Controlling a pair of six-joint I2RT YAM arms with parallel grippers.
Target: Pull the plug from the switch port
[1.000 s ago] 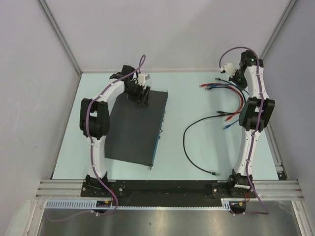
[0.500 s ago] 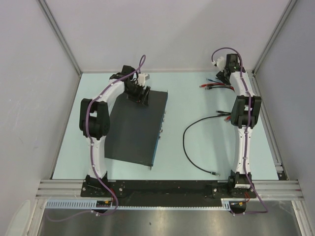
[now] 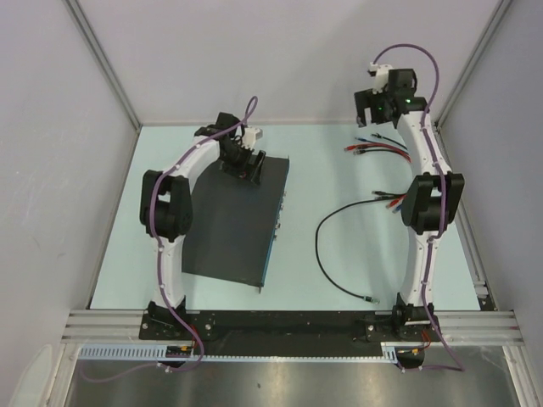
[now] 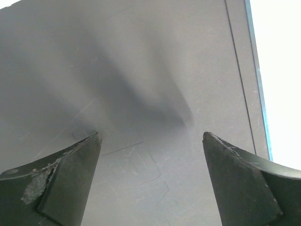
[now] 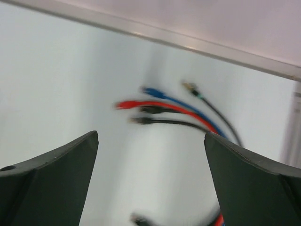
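Pale green table is bounded by grey walls. On its left half the switch is laid flat, sockets turned rightward, with no plug seen in them. The left gripper is spread empty above its black top, and the right gripper is spread empty above coloured cables. The switch could be shoved by a low pass, and the loose black cable could be snagged.
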